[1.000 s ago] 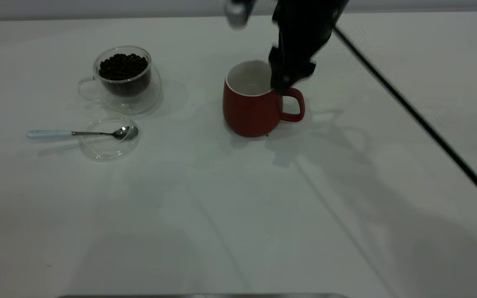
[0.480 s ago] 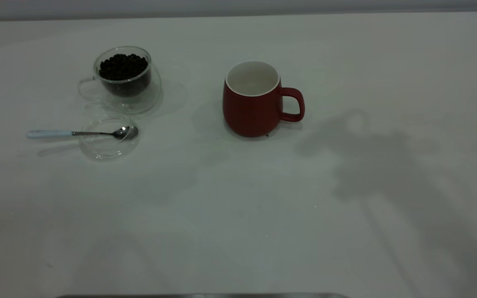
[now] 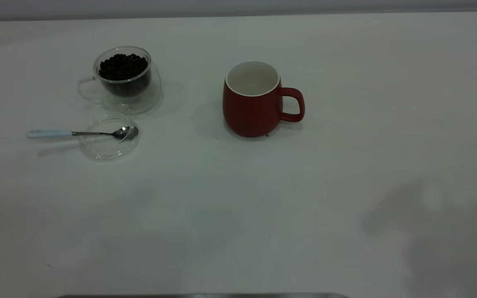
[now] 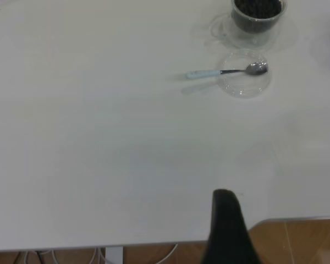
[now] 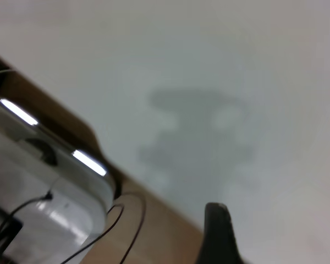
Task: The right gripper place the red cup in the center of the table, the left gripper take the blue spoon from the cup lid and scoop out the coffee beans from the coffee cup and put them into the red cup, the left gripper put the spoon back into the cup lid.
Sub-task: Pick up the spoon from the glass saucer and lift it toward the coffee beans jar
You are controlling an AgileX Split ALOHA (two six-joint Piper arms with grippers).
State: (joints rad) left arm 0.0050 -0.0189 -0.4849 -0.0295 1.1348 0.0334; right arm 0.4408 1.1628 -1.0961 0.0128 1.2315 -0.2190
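The red cup [image 3: 251,107] stands upright and empty near the middle of the white table [image 3: 238,215], its handle pointing right. The coffee cup [image 3: 126,78], holding the coffee beans [image 3: 122,66], stands at the far left. In front of it the blue spoon [image 3: 77,133] lies with its bowl in the cup lid [image 3: 109,140] and its handle pointing left. Neither arm shows in the exterior view. My left gripper [image 4: 226,220] shows only as a black tip over the table's edge, far from the spoon [image 4: 220,72], lid [image 4: 245,83] and coffee cup [image 4: 257,22]. My right gripper [image 5: 216,231] shows only as a black tip above the table's edge.
A shadow lies on the table at the near right [image 3: 429,223]. A grey device with cables [image 5: 44,187] stands beside the table in the right wrist view. Brown floor [image 4: 297,242] shows past the table edge in the left wrist view.
The right arm, which was at the red cup's handle, has withdrawn out of the exterior view. Its shadow has slid to the near right. The cup stays where it stood.
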